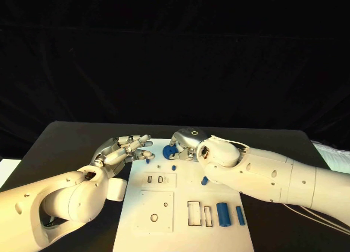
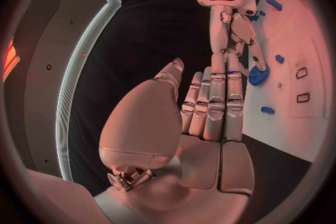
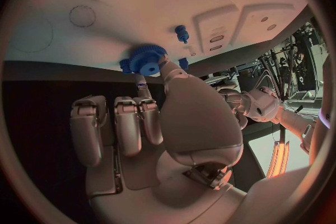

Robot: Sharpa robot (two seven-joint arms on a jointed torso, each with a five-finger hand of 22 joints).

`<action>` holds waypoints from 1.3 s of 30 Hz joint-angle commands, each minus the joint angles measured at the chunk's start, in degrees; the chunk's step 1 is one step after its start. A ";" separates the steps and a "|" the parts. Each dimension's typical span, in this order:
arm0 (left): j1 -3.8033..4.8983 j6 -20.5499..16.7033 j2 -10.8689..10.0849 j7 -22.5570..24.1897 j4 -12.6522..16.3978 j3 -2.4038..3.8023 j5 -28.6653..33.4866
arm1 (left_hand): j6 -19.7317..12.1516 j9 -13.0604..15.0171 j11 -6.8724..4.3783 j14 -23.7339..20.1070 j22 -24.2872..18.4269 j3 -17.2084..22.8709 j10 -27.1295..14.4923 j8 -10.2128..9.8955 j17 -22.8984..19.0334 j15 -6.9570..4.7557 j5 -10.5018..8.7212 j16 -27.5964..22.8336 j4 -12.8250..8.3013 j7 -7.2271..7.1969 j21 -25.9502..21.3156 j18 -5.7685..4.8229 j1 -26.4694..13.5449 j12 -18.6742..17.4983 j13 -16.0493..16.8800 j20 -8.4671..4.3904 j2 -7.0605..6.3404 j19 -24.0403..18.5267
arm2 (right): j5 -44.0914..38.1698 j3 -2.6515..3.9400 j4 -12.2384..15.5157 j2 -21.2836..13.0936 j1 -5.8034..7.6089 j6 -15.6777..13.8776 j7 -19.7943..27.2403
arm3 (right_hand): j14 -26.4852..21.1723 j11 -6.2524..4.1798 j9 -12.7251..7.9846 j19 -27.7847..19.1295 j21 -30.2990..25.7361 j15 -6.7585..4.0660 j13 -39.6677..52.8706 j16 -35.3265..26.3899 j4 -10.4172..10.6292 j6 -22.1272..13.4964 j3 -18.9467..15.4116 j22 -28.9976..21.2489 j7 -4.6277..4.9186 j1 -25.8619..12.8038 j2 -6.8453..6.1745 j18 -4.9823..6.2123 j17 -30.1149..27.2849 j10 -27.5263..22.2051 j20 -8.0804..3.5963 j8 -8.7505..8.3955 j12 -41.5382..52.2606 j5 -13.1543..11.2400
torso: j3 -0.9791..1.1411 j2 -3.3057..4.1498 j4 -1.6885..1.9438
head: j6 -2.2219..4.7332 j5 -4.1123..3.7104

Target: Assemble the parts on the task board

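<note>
The right hand (image 3: 150, 123) pinches a blue gear (image 3: 145, 59) against the far end of the task board (image 1: 163, 210); its wrist view shows the gear's teeth. The left hand (image 1: 123, 149) hovers empty, fingers partly bent, at the board's left edge above the tabletop (image 1: 73, 142). Two blue cylinders (image 1: 222, 214) lie nearer.

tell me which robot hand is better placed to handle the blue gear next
Right. The right robot hand already has fingertips on the blue toothed plastic gear at the white task board's far end; the left robot hand hovers beside it, holding nothing.
</note>
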 commanded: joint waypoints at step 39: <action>0.06 1.00 -0.24 0.12 0.09 0.04 0.07 | -0.14 -0.03 -0.11 -0.54 -0.13 0.12 -0.53 -0.47 0.29 0.15 -0.25 -0.33 -0.52 0.13 -0.42 0.64 0.14 -0.22 -0.02 0.30 -0.07 0.01 | 7.62 0.00 1.83 -3.58 -0.12 -8.42 3.85 | 5.98 0.20 0.20 5.87 0.17 0.23 15.05 0.24 4.62 0.78 -1.42 14.63 -0.18 -9.48 3.17 -0.28 15.08 5.96 0.65 0.16 0.20 4.43 | 0.11 -0.02 -0.14 | 0.10 -0.03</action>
